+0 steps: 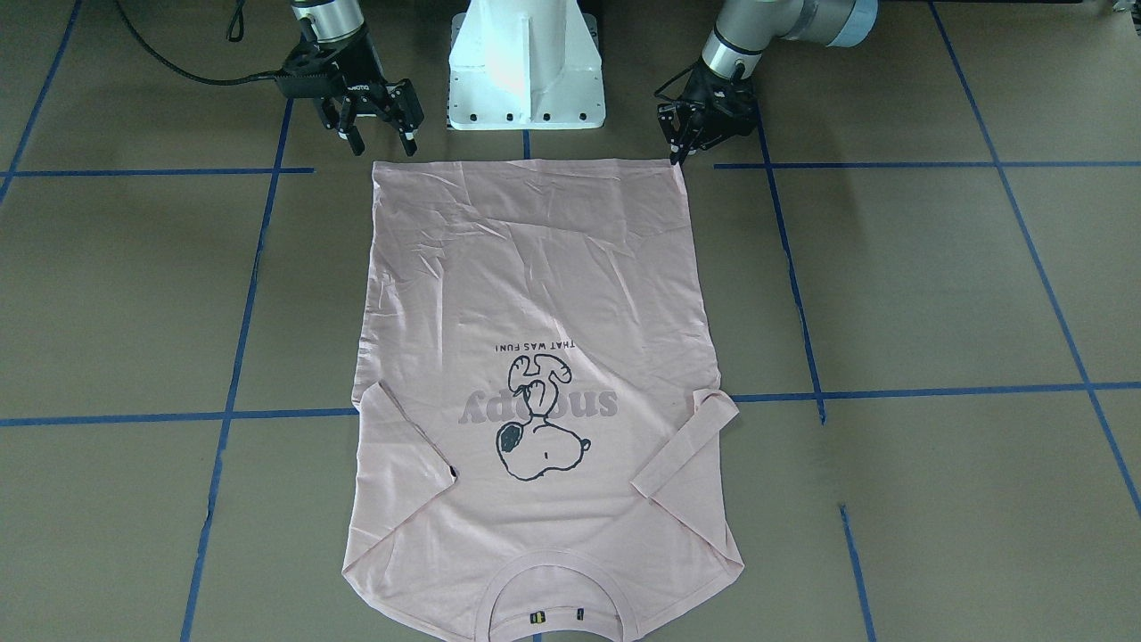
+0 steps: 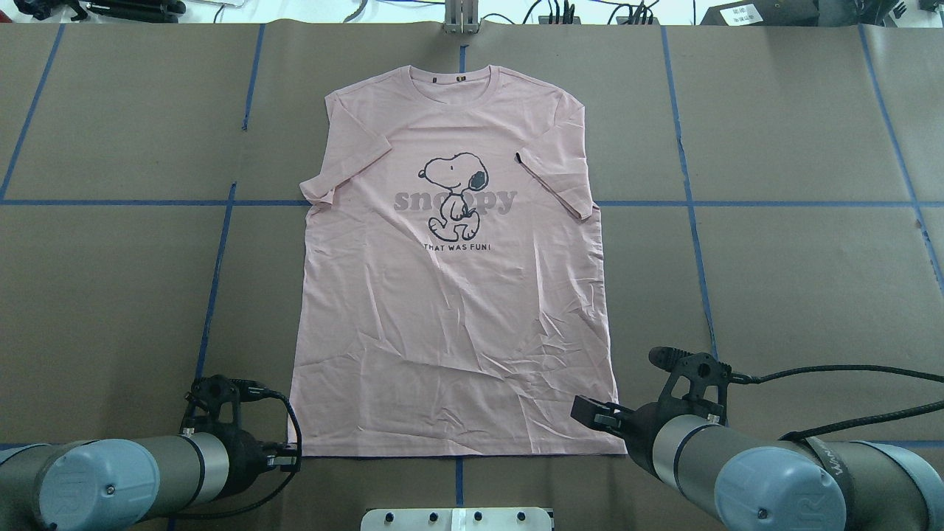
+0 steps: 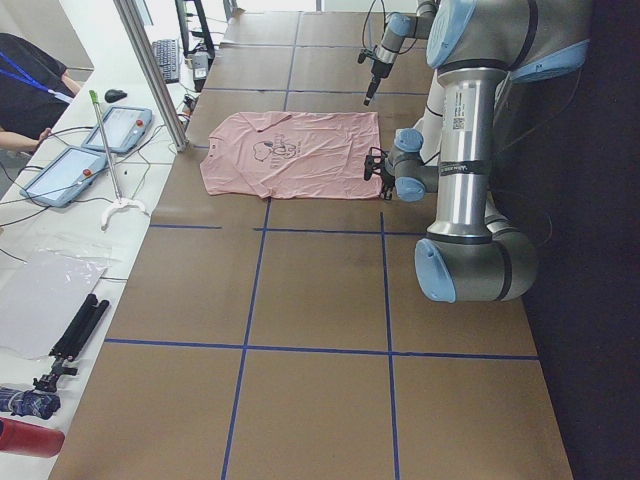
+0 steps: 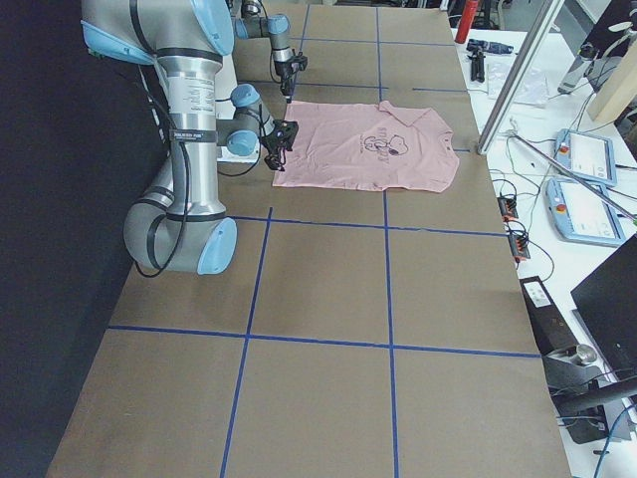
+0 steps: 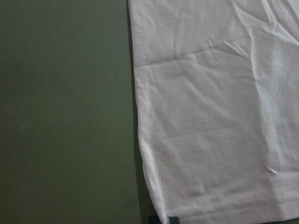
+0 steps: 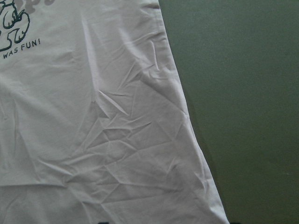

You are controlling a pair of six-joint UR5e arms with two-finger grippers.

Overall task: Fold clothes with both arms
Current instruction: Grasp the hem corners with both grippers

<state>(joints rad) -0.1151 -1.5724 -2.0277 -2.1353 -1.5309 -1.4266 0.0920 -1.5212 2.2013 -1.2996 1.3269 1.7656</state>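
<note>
I think the step now is grabbing the two bottom corners of the T-shirt (image 2: pixel 457 317). Next, each arm needs to pinch its corner. Then both should lift together and carry the bottom edge toward the neck, so the shirt folds in half. They should move at the same pace, or the cloth may twist.

The left arm (image 2: pixel 133 472) comes in at the near left corner. The left jaws sit right at that corner, touching its edge. They show only from the side, but they are nearly shut.

The T-shirt lies flat on the table (image 2: pixel 811 295), picture side up. Its neck is far from the robot and its bottom edge is close to it. Both sleeves (image 2: pixel 350 162) are tucked in over the front.

The right arm (image 2: pixel 774 479) is at the other bottom corner. The right jaws are wide open and hold nothing. They hang just beside that corner, not touching the cloth.
</note>
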